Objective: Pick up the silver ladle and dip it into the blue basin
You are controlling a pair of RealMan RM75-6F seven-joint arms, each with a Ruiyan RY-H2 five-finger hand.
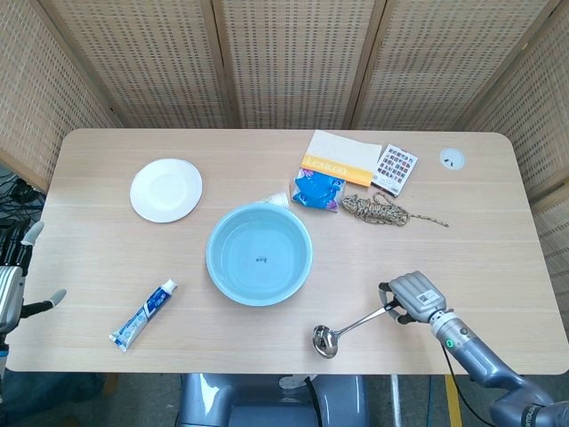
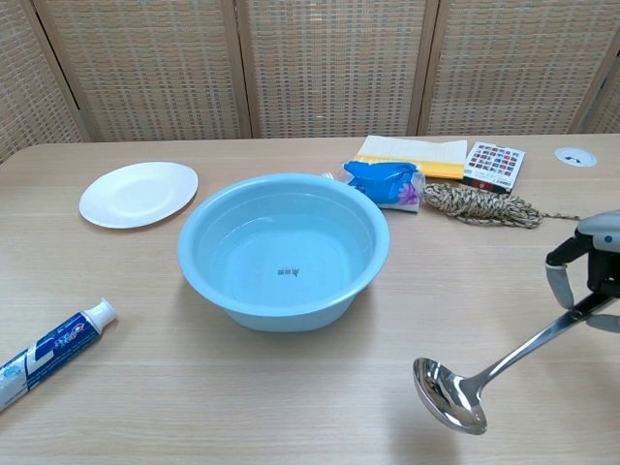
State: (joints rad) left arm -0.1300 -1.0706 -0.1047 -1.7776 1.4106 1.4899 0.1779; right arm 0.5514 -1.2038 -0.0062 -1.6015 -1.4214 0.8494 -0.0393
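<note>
Grey robot hands, one at each side.
Right hand (image 1: 416, 295): silver-grey ribbed back, green light at wrist, blue-grey forearm. Left hand (image 1: 20, 280): pale grey fingers.

Silver ladle (image 1: 348, 327) aloft, bowl tilted down; blue basin (image 1: 259, 253) leftward, upright.

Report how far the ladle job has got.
Done: the right hand grips the silver ladle by its handle, bowl tilted down and lifted off the table. In hand: carrying it. Left: the bowl hangs short of the blue basin, so moving over and dipping remain.
</note>
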